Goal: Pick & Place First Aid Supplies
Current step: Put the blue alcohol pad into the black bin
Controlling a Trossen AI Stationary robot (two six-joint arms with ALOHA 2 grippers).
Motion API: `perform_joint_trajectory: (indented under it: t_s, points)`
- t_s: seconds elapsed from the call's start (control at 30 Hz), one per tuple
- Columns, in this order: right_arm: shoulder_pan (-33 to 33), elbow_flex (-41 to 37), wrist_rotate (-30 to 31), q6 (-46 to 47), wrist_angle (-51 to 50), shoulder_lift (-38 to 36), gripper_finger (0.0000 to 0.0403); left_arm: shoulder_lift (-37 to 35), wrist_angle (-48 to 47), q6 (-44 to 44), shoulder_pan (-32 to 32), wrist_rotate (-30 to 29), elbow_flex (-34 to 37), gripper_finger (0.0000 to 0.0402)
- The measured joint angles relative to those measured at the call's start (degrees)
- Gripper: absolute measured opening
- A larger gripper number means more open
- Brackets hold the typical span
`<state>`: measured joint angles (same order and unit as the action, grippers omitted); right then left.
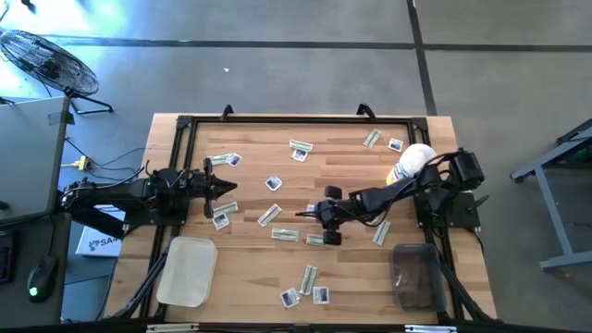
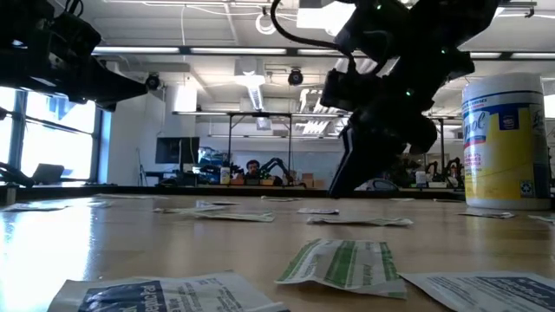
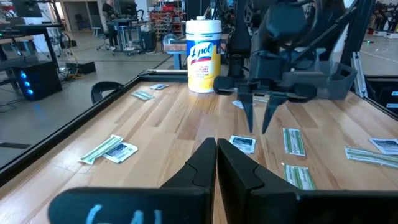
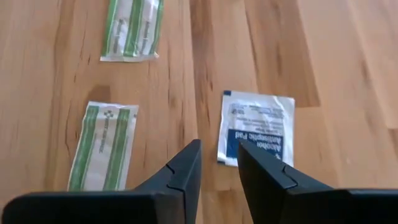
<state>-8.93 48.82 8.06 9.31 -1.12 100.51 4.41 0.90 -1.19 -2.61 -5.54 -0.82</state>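
Right gripper [image 4: 219, 163]: fingers slightly apart, empty, hanging above a white square packet [image 4: 256, 127] mid-counter.
Left gripper [image 3: 216, 163]: fingers together, waiting at the counter's left edge.
Supplies: packets scattered over the counter [image 1: 351, 277].
Progress: pale tray [image 1: 188, 270] looks empty; nearly everything is left.

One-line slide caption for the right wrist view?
Right pincer, slightly open, hovers over a white square packet beside two green-striped strips on the wooden table.

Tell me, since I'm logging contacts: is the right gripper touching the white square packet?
Apart: the left wrist view shows the right gripper above the white square packet.
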Motion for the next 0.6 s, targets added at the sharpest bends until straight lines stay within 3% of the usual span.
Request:
perform_joint_trajectory:
  t_s: [0.23,0.6]
  points:
    - [0.2,0.1,0.6,-2.8,3.1,3.8,0.0094,0.0,0.0,0.0,0.0,0.0,0.0,0.0012]
    - [2.2,0.2,0.4,2.3,0.4,4.0,0.0078,0.0,0.0,0.0,0.0,0.0,0.0,0.0012]
